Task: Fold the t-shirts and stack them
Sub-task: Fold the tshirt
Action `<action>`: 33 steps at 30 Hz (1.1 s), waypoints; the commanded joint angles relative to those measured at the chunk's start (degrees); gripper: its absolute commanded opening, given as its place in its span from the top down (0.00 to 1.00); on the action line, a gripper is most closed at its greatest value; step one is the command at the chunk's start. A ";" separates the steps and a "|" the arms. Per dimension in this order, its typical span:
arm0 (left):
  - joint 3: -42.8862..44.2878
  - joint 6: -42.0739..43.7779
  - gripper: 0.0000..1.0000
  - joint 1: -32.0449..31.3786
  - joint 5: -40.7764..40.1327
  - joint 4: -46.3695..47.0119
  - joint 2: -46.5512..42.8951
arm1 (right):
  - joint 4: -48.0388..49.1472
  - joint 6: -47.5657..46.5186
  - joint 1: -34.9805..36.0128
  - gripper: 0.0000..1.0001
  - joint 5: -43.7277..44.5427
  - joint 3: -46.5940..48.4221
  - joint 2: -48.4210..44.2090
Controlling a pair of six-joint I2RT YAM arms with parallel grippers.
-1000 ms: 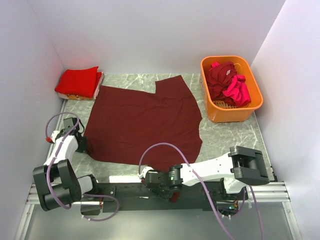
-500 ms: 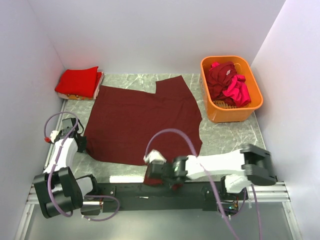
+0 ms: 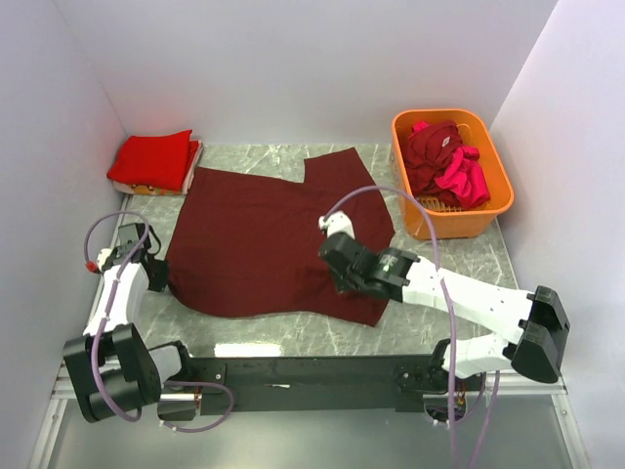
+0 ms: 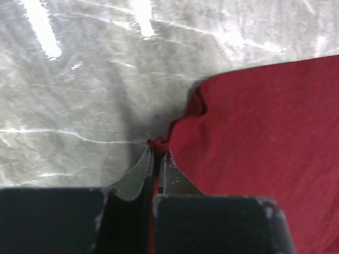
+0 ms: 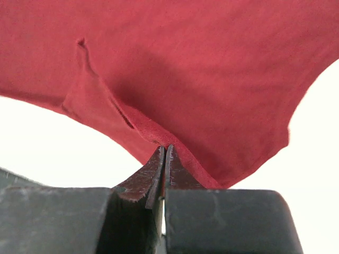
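While the right end effector [image 5: 163, 149] is clenched on a fold of the dark maroon t-shirt [image 3: 259, 234] near the frame's centre, the left end effector [image 4: 157, 151] grips its lower-left edge. This shirt lies spread on the bench [image 3: 254, 156]. A folded red t-shirt [image 3: 151, 159] sits at the upper left, and other t-shirts [image 3: 444, 166] fill the orange basket [image 3: 454, 227] at the upper right.

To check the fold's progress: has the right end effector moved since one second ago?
Yes. The right end effector, shut on the maroon shirt, went from the base rail toward the basket.
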 commanded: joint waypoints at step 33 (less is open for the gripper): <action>21.98 -2.53 0.99 -2.91 3.52 -0.78 21.00 | 3.85 -16.23 -19.80 1.00 -4.44 21.09 14.99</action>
